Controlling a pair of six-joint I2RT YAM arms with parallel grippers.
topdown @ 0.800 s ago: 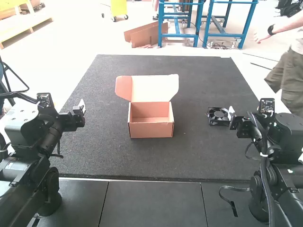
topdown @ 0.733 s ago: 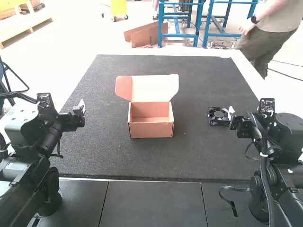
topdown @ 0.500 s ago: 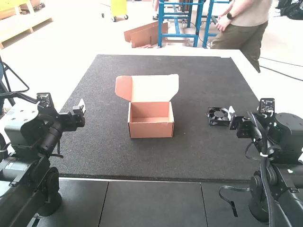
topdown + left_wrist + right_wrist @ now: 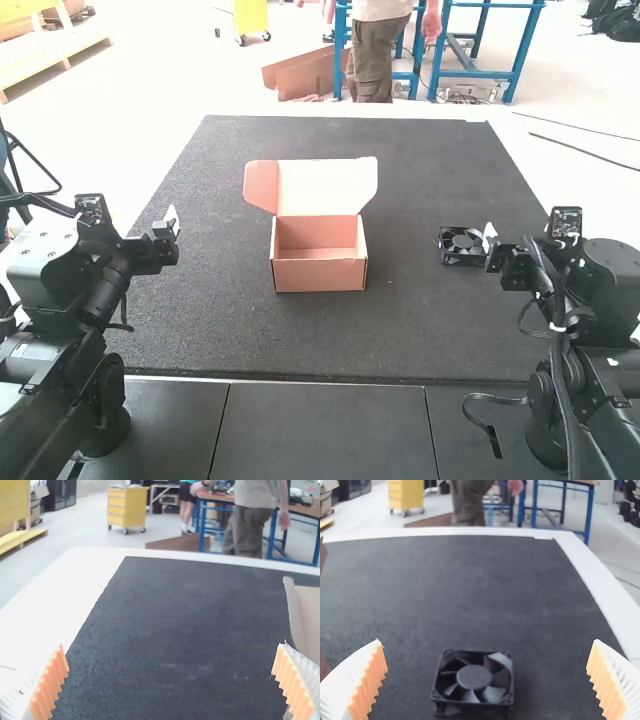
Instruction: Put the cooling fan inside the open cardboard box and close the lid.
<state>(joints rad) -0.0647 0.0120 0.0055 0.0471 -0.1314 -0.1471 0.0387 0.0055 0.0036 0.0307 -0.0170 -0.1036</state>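
A small black square cooling fan [image 4: 460, 245] lies flat on the black mat, right of the box; it also lies ahead of my right gripper's orange-padded fingers [image 4: 366, 682] as the fan [image 4: 474, 681]. My right gripper [image 4: 489, 248] hovers open well above the table, short of the fan, touching nothing. An open cardboard box [image 4: 319, 251] stands mid-mat, its lid [image 4: 326, 185] raised at the back with a side flap out to the left. My left gripper [image 4: 170, 228] is open near the mat's left edge, well left of the box; an edge of the box [image 4: 300, 617] appears beyond its fingers [image 4: 49, 685].
The black mat [image 4: 400, 160] covers most of the table, with a pale table border around it. Bare mat lies between the fan and the box and in front of both.
Neither arm, the fan nor the box has moved. Only a person in the room behind has walked from right to left.
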